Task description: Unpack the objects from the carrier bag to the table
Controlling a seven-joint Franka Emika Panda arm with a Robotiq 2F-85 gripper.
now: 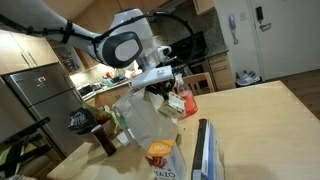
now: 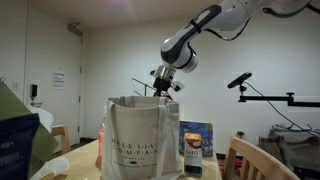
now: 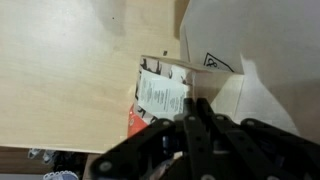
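Entry: gripper (image 3: 190, 112), jaws together over small white carton (image 3: 157, 98) beside carrier bag (image 3: 228, 45); check your pinch holds before moving to open table (image 3: 70, 60).

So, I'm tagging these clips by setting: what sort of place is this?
Most likely a home kitchen and dining area: a stainless refrigerator and wooden cabinets stand behind the light-wood table, with a wooden chair nearby.
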